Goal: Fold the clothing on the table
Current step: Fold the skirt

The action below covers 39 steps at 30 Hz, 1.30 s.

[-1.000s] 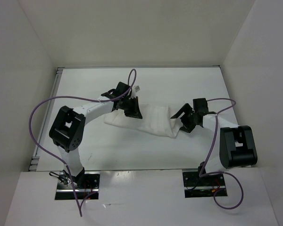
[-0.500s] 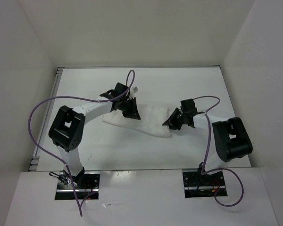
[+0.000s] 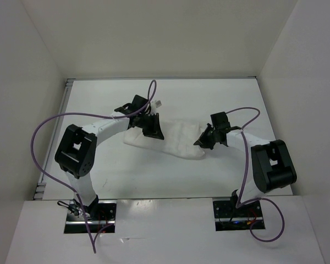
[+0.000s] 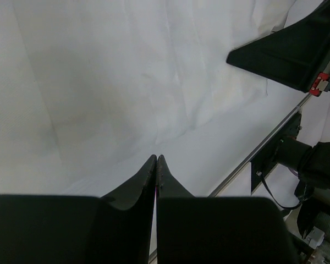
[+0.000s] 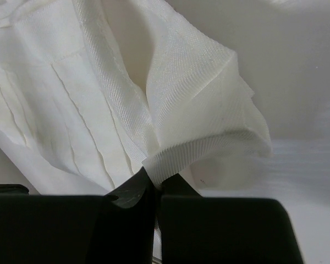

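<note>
The clothing [image 3: 179, 142] is found near the middle of the table [image 3: 154, 176]. It is laid as a bunched white band running from a 10 o'clock end to a 4 o'clock end in the overhead view. The fabric is thin and soft, faintly translucent, with a fine woven texture. In the right wrist view, narrow stitched pleats are seen running side by side across it. In the left wrist view, only broad, shallow creases are seen.

At the 3 o'clock end, the ribbed edge of the clothing is pinched between the closed fingertips of the right gripper [image 5: 154, 179]. There the cloth stands raised in a rounded, layered fold that flares toward 1 o'clock in that view.

The left gripper [image 4: 156, 160] is held above the middle of the clothing, with its jaws drawn together tip to tip over the cloth. No fabric is caught between them.
</note>
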Each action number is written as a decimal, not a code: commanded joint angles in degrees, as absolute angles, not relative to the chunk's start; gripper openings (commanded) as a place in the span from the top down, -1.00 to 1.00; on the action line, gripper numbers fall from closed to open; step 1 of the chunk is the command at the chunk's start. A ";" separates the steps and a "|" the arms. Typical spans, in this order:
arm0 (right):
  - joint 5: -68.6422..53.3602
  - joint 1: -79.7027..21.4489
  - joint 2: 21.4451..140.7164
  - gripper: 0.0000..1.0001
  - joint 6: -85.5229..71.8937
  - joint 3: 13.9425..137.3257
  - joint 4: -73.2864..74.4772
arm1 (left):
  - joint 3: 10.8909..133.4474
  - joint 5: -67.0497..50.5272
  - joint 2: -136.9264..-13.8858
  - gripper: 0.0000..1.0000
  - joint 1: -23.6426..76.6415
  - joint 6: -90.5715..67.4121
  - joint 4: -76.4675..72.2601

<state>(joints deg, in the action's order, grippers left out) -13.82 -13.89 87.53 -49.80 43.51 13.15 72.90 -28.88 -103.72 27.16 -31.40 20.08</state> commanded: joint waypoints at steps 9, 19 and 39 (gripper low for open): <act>-12.66 -14.77 86.75 1.00 -48.34 46.58 14.06 | 72.86 -26.72 -108.36 0.94 28.48 -30.06 19.08; -13.71 -17.05 84.74 1.00 -48.34 50.88 15.12 | 75.06 -21.72 -118.12 0.99 29.79 -31.82 19.07; -30.40 -19.25 79.54 1.00 -52.12 59.94 9.32 | 79.80 -23.38 -123.84 0.99 37.27 -36.82 15.91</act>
<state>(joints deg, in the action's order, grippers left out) -25.47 -18.85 79.81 -50.37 56.25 15.51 80.44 -25.63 -121.10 36.80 -36.58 13.39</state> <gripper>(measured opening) 0.020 0.008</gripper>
